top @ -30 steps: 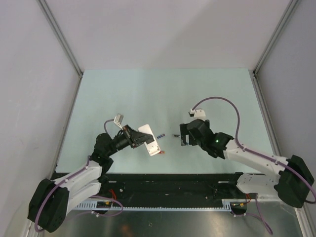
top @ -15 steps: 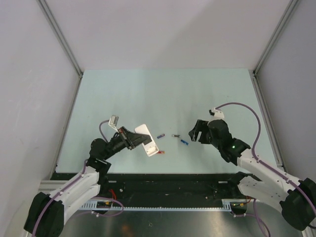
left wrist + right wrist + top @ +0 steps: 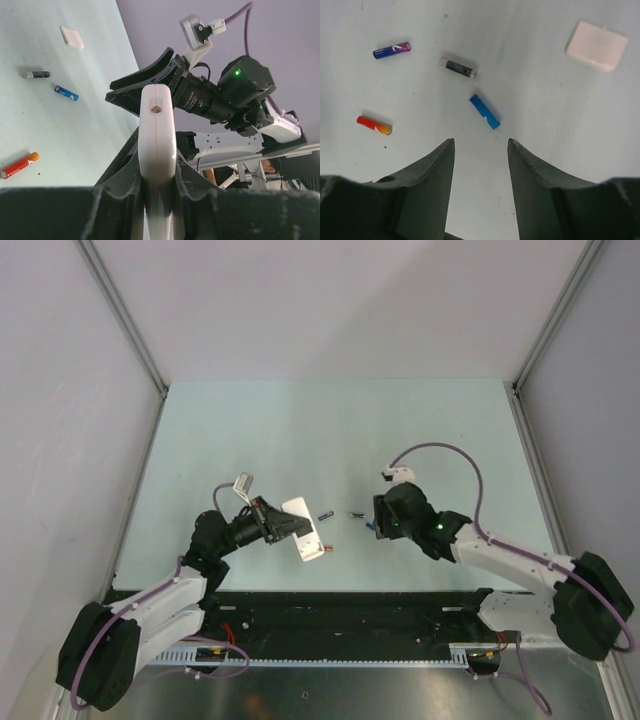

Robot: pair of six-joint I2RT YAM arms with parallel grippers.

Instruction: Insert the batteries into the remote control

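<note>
Left gripper (image 3: 157, 172) pinches remote (image 3: 156, 120); right gripper (image 3: 480, 165) spread, empty, short of blue battery (image 3: 484, 111), which I fear a fingertip could send rolling

The left arm (image 3: 165, 605) and the right arm (image 3: 515, 562) are both showing white shells over black joints, each trailing a lilac cable (image 3: 437, 446) up to a small white camera mount (image 3: 397, 474). A green light (image 3: 438, 527) is glowing on the right wrist, and the right gripper (image 3: 481, 141) is showing matte black, wedge-shaped fingers (image 3: 422, 185)
</note>
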